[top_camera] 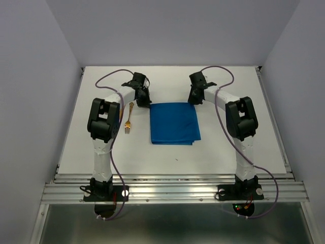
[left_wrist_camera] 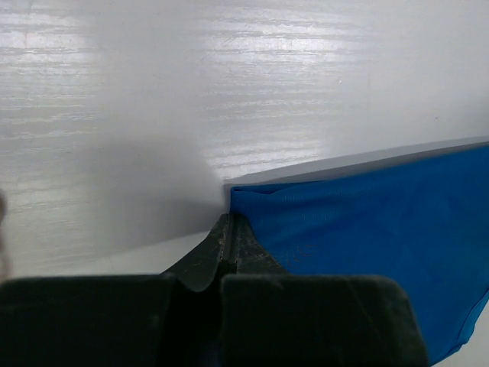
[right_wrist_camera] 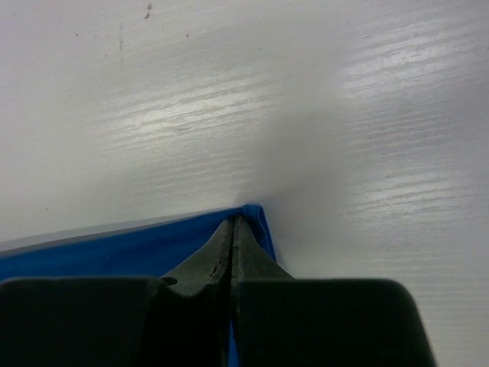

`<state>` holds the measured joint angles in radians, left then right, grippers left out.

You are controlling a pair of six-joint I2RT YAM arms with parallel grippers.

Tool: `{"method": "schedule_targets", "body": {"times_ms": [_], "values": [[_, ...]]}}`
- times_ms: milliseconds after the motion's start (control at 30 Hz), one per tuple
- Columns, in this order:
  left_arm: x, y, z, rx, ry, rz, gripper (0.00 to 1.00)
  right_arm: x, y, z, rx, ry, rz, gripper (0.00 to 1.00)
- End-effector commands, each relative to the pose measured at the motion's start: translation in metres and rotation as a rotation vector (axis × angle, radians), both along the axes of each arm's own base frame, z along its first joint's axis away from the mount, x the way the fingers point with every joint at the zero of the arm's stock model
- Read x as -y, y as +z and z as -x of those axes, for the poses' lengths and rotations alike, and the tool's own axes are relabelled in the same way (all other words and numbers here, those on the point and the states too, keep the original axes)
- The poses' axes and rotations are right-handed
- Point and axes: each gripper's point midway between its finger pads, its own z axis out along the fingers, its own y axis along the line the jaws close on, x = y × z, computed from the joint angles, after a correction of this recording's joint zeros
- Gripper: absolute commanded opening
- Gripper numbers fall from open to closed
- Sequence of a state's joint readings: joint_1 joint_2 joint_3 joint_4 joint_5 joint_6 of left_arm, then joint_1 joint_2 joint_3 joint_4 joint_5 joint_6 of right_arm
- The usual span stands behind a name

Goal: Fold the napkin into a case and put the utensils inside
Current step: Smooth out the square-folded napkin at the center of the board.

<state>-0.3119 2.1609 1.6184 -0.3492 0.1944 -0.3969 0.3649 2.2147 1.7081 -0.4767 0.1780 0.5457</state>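
A plain bright blue soft cloth napkin (top_camera: 174, 123) lies flat as a neat rectangle in the middle of the white worktop (top_camera: 228, 147), with a slim golden-orange metal fork (top_camera: 129, 119) just beside its left edge, apart from it and tines toward the arm bases. The left end effector (top_camera: 143, 100) is down at the napkin's far left corner, and in its wrist view the two dark fingers (left_wrist_camera: 218, 248) are pressed together on that corner of the cloth. The right end effector (top_camera: 194, 97) is at the far right corner, fingers (right_wrist_camera: 248, 252) likewise pinched tight with blue fabric wrapped around their tips.
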Motion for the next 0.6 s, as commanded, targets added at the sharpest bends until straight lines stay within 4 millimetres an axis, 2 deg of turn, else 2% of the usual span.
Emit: {"method": "schedule_targets", "body": {"times_ms": [0, 133, 200, 233, 300, 333, 367, 433, 467, 500, 567], "values": [[0.002, 0.011, -0.001, 0.019, -0.026, 0.000, 0.00, -0.002, -0.002, 0.003, -0.007, 0.011, -0.012, 0.01], [0.002, 0.031, -0.004, 0.056, -0.020, 0.007, 0.00, -0.001, 0.012, 0.003, 0.019, 0.008, -0.020, 0.01], [0.001, 0.040, -0.003, 0.072, -0.016, 0.008, 0.00, -0.004, 0.034, 0.002, 0.063, 0.013, -0.044, 0.01], [0.002, 0.054, -0.004, 0.104, -0.011, 0.010, 0.00, -0.006, 0.051, 0.004, 0.093, 0.029, -0.066, 0.01], [0.003, 0.063, 0.001, 0.121, -0.010, 0.007, 0.00, -0.012, 0.068, 0.006, 0.132, 0.051, -0.107, 0.01], [0.004, 0.067, 0.005, 0.126, -0.011, 0.011, 0.00, -0.012, 0.074, 0.009, 0.137, 0.058, -0.118, 0.01], [0.007, 0.073, 0.017, 0.129, -0.019, 0.018, 0.00, -0.013, 0.091, 0.012, 0.164, 0.063, -0.135, 0.01], [0.011, 0.078, 0.028, 0.148, -0.018, 0.033, 0.00, -0.008, 0.086, 0.027, 0.149, 0.058, -0.139, 0.02], [0.013, 0.089, 0.035, 0.167, -0.019, 0.048, 0.00, -0.011, 0.086, 0.035, 0.149, 0.062, -0.145, 0.02], [0.016, 0.079, 0.048, 0.142, -0.020, 0.052, 0.00, -0.011, 0.084, 0.051, 0.141, 0.068, -0.151, 0.02], [0.018, 0.076, 0.066, 0.126, -0.027, 0.059, 0.00, -0.012, 0.081, 0.068, 0.125, 0.073, -0.151, 0.02]]}}
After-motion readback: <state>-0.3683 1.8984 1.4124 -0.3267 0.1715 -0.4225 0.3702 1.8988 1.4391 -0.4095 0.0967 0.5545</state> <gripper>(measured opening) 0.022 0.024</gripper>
